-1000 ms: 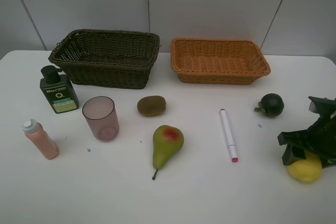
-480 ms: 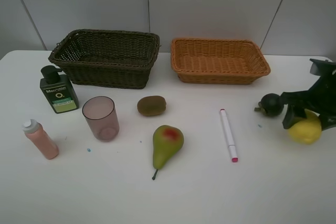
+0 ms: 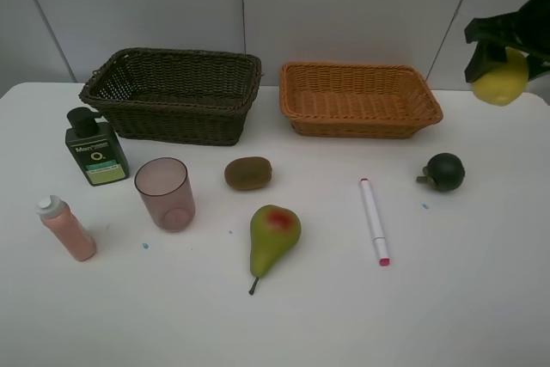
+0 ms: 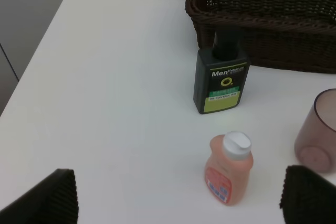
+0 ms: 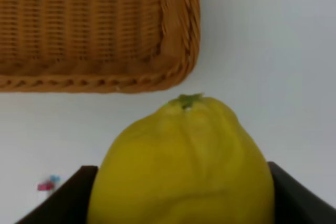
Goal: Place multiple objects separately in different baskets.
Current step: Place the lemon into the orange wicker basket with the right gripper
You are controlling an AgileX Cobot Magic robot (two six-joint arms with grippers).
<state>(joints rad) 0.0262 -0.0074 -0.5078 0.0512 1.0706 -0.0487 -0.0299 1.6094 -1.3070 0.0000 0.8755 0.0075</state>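
My right gripper (image 3: 497, 62) is shut on the lemon (image 3: 500, 77) and holds it high in the air, right of the orange-tan basket (image 3: 359, 100). The right wrist view shows the lemon (image 5: 184, 166) between the fingers with the basket's corner (image 5: 100, 30) at the top. The dark brown basket (image 3: 175, 94) stands left of it. On the table are the dark green bottle (image 3: 95, 149), pink bottle (image 3: 65, 228), cup (image 3: 165, 192), kiwi (image 3: 248, 173), pear (image 3: 272, 234), marker (image 3: 374, 220) and dark green fruit (image 3: 445, 171). My left gripper (image 4: 178, 192) is open in the air in front of the pink bottle (image 4: 229, 167).
Both baskets sit at the back of the white table (image 3: 326, 315), against a grey wall. The left wrist view shows the table's left edge (image 4: 37, 51), the dark green bottle (image 4: 221, 80), the cup (image 4: 317, 132) and the dark basket (image 4: 262, 14).
My right gripper has lifted the lemon off the table at the front right and carried it up and back, to beside the orange-tan basket. Nothing else moved.
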